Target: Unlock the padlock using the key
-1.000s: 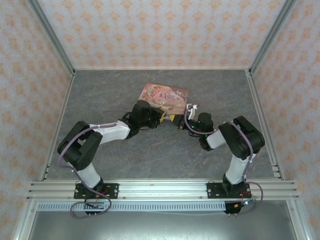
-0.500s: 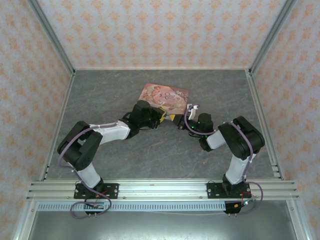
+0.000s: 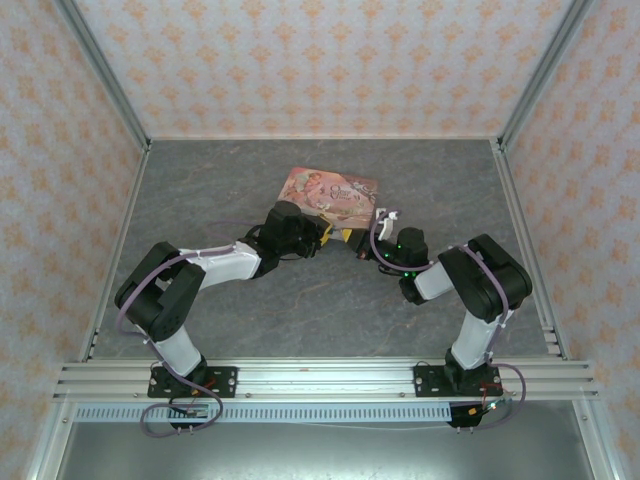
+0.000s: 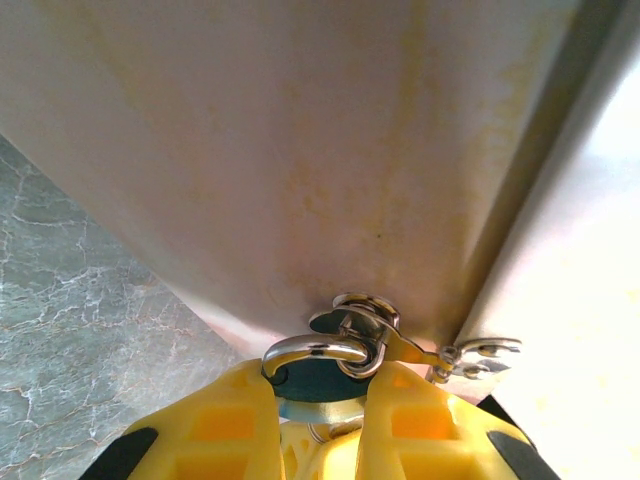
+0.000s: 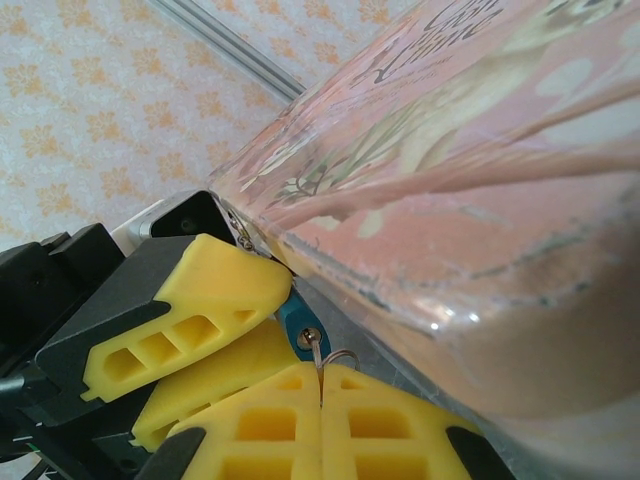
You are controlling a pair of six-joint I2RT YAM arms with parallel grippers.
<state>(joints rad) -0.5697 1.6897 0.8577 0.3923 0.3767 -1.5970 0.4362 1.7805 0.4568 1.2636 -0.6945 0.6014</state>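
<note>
The left claw [image 4: 320,392] grips the teal padlock [image 5: 303,325] hooked on the pink tin [image 3: 330,188], while the right claw [image 5: 320,395], clamped on the key [image 5: 319,362], touches its tip to the padlock.

The left white-and-black arm [image 3: 215,262] and the right white-and-black arm [image 3: 470,285] bend inward, tips close. The left yellow-fingered gripper [image 4: 322,385] pinches, fingers slightly apart; the right yellow-fingered gripper [image 5: 321,388] is squeezed tight.
</note>
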